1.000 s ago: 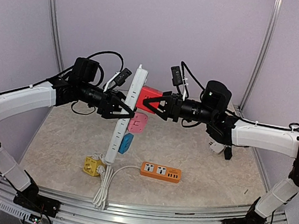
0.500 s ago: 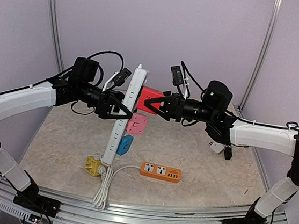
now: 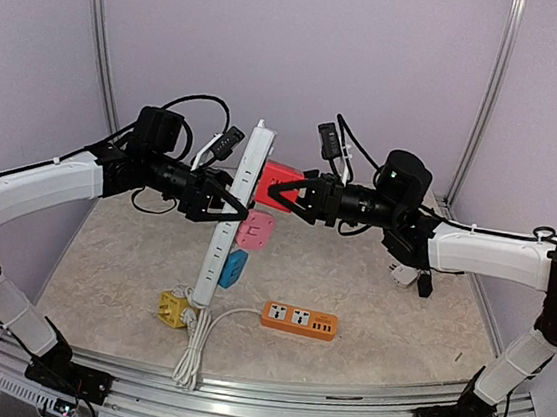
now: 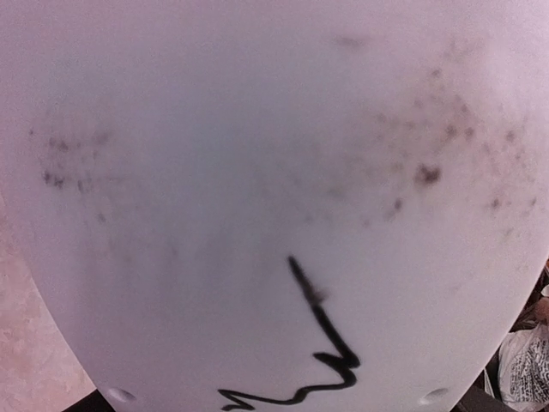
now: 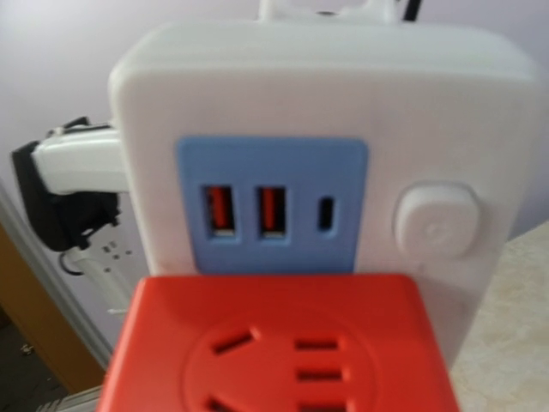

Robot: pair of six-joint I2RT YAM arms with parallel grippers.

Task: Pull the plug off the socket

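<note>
A long white power strip [image 3: 242, 184] is held tilted above the table, its cord end resting low. A red cube plug [image 3: 274, 176] sits in its upper part, with a pink plug [image 3: 256, 230] and a blue plug [image 3: 235, 267] below. My left gripper [image 3: 230, 206] is shut on the strip from the left; the strip's white back [image 4: 274, 172] fills the left wrist view. My right gripper [image 3: 285, 194] grips the red plug from the right. The right wrist view shows the red plug [image 5: 283, 343] close, under the strip's USB end [image 5: 326, 94]; its fingers are out of frame.
An orange power strip [image 3: 300, 320] and a yellow cube plug [image 3: 173, 308] lie on the table near the front. The white strip's coiled cord [image 3: 192, 345] runs to the front edge. A white and black adapter [image 3: 407, 276] lies under my right arm.
My right gripper has barely moved, still on the red plug. The left gripper and the strip have barely moved.
</note>
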